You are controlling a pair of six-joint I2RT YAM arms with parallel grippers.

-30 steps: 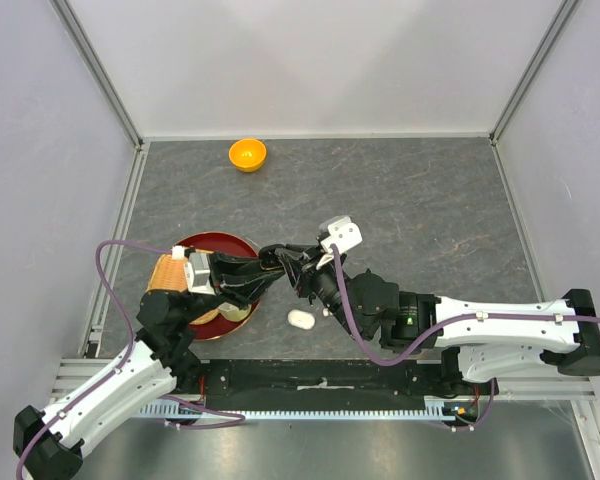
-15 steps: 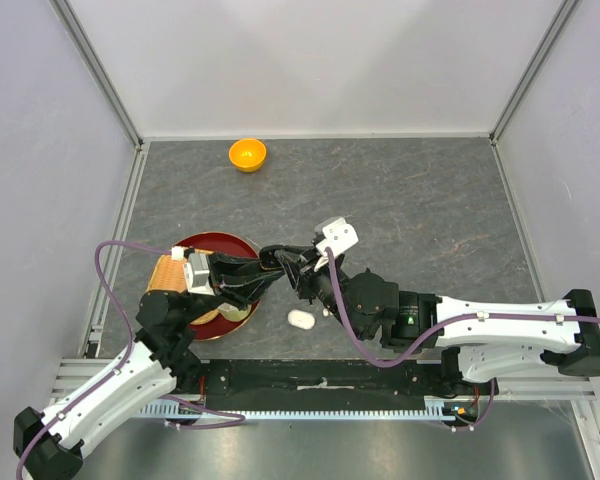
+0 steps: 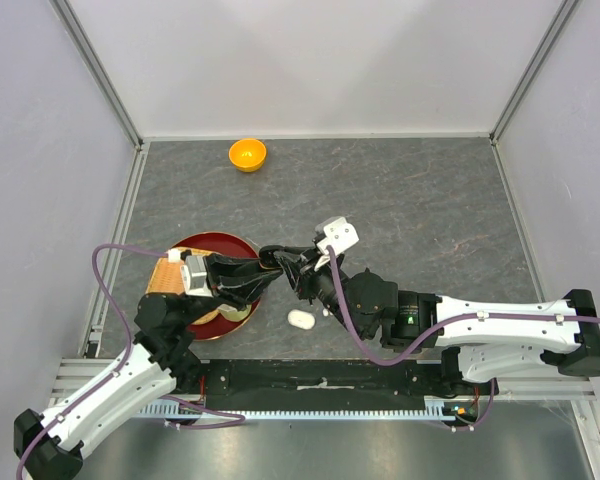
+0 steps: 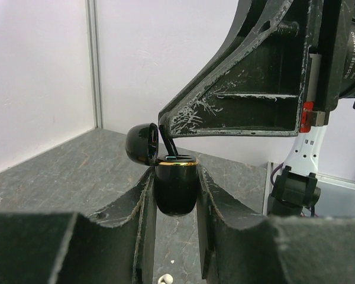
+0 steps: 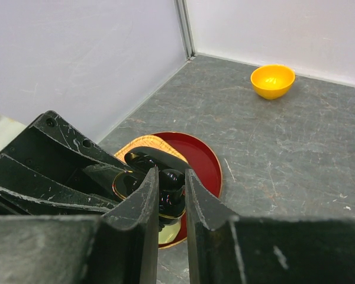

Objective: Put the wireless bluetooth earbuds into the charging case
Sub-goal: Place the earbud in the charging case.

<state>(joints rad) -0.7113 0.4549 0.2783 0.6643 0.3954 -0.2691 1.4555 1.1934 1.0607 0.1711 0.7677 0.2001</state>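
Note:
My left gripper (image 4: 176, 198) is shut on a black charging case (image 4: 176, 184) with a gold rim and holds it upright above the table, its lid (image 4: 141, 145) swung open. My right gripper (image 5: 170, 198) is shut on a glossy black earbud (image 5: 173, 188) and holds it right at the case's open top; its stem (image 4: 166, 139) reaches into the opening. In the top view both grippers meet near the red plate, the left (image 3: 264, 262) and the right (image 3: 296, 270). A white case (image 3: 301, 319) lies on the table below them, with a tiny white earbud (image 3: 325, 312) beside it.
A red plate (image 3: 195, 246) with a woven mat (image 3: 163, 274) and a pale dish (image 5: 170, 232) sits under the left arm. An orange bowl (image 3: 247, 154) stands at the back. White walls enclose the grey table.
My right gripper has stayed still at the open case with the black earbud. My left wrist has shifted a little to the left. The white case has not moved.

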